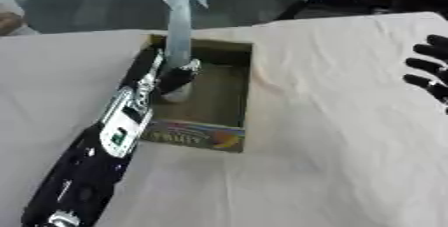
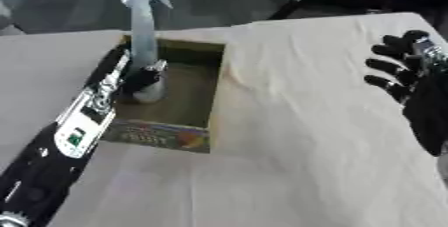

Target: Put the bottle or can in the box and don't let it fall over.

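On pale cloth-covered table [image 2: 289,136], left hand [image 1: 175,78] gripping spray bottle [image 2: 142,26] inside box [image 2: 197,116], right hand [image 2: 402,71] spread.

I count one spray bottle [image 2: 144,31], one open cardboard box [image 1: 229,96], one cloth-covered table [image 2: 297,136], and two robot hands: left hand [image 1: 175,80], right hand [image 2: 395,71].

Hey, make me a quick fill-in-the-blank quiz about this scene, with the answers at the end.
1. The tall pale spray bottle stands ___ inside the open box.
2. The hand curled round the bottle's base is the robot's ___ hand.
3. The right hand hangs over the cloth with its fingers ___.
4. The box rests on a table covered by a ___ cloth.

Missing words: upright; left; open; white
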`<state>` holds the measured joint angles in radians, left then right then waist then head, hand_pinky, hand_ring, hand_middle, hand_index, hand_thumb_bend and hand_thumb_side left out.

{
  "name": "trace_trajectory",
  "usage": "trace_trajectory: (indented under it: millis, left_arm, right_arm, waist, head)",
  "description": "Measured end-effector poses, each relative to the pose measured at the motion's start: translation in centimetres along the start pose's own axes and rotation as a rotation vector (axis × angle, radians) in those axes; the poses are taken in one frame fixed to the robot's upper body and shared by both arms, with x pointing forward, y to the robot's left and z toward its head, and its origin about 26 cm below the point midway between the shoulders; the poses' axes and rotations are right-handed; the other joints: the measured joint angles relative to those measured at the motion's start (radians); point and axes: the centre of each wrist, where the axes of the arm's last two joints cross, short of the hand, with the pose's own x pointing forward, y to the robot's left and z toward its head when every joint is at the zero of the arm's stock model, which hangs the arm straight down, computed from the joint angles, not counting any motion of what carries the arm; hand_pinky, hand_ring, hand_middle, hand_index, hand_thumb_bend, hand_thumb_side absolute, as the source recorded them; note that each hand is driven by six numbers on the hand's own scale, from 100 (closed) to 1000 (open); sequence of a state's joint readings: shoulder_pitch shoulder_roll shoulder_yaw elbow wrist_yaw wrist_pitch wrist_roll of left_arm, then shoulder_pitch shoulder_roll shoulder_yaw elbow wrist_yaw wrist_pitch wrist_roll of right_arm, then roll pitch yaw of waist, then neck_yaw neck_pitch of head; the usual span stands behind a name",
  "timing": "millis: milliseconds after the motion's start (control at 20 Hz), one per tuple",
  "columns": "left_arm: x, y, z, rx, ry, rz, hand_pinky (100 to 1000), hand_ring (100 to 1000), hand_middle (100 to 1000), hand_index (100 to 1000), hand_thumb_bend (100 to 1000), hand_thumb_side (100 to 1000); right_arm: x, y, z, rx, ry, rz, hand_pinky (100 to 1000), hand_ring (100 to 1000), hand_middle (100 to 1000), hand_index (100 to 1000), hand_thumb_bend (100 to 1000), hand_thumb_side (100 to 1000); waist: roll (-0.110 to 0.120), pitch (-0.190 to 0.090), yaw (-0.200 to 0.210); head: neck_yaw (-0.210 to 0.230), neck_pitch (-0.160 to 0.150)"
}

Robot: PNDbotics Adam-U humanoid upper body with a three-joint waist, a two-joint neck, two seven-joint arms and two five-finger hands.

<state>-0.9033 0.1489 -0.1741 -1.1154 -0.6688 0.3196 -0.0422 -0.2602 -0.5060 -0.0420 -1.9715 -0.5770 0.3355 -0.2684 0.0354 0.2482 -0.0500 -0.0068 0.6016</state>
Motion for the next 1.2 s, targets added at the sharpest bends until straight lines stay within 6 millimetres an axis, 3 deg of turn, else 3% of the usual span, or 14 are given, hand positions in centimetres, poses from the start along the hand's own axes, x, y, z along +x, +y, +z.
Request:
trace_trajectory:
  millis: [50, 100, 200, 300, 1150, 1200]
  left_arm:
    - [0.1, 0.1, 0.0, 0.005, 0.002, -0.004, 1000, 869, 805, 1000, 381, 1000]
    - [0.2, 0.2, 0.0, 0.010, 0.003, -0.006, 1000, 881, 825, 1000, 274, 970]
    - [0.4, 0.3, 0.0, 0.018, 0.002, -0.006, 1000, 881, 826, 1000, 195, 903]
    - [0.6, 0.4, 0.1, 0.022, -0.004, 0.003, 1000, 877, 820, 1000, 163, 882]
    - [-0.5, 3.7, 3.5, 0.041, -0.039, -0.012, 1000, 861, 795, 982, 100, 757]
    - [-0.7, 3.9, 3.7, 0.040, -0.035, -0.013, 1000, 859, 794, 982, 100, 752]
  right_arm:
    - [0.0, 0.0, 0.0, -0.011, 0.020, 0.001, 826, 844, 802, 830, 100, 1000]
    - [0.0, 0.0, 0.0, -0.017, 0.038, 0.001, 826, 844, 802, 830, 100, 1000]
    - [0.0, 0.1, 0.0, -0.022, 0.066, 0.001, 826, 844, 802, 830, 100, 1000]
    - [0.0, 0.1, 0.0, -0.025, 0.080, 0.000, 827, 844, 802, 830, 100, 1000]
    - [-0.2, -0.2, 0.3, -0.045, 0.103, 0.006, 826, 844, 801, 829, 100, 1000]
    - [-0.1, -0.3, 0.3, -0.050, 0.090, 0.005, 826, 844, 801, 829, 100, 470]
  waist:
    - [0.001, 0.000, 0.000]
    - [0.001, 0.000, 0.000]
    - [0.001, 0.000, 0.000]
    - [0.000, 0.000, 0.000]
    - [-0.002, 0.000, 0.020]
    - [-0.002, 0.000, 0.024]
  head:
    - [0.000, 0.000]
    - [0.000, 0.000]
    - [0.000, 0.000]
    - [0.000, 0.000]
    - [-0.025, 0.001]
    - [-0.027, 0.003]
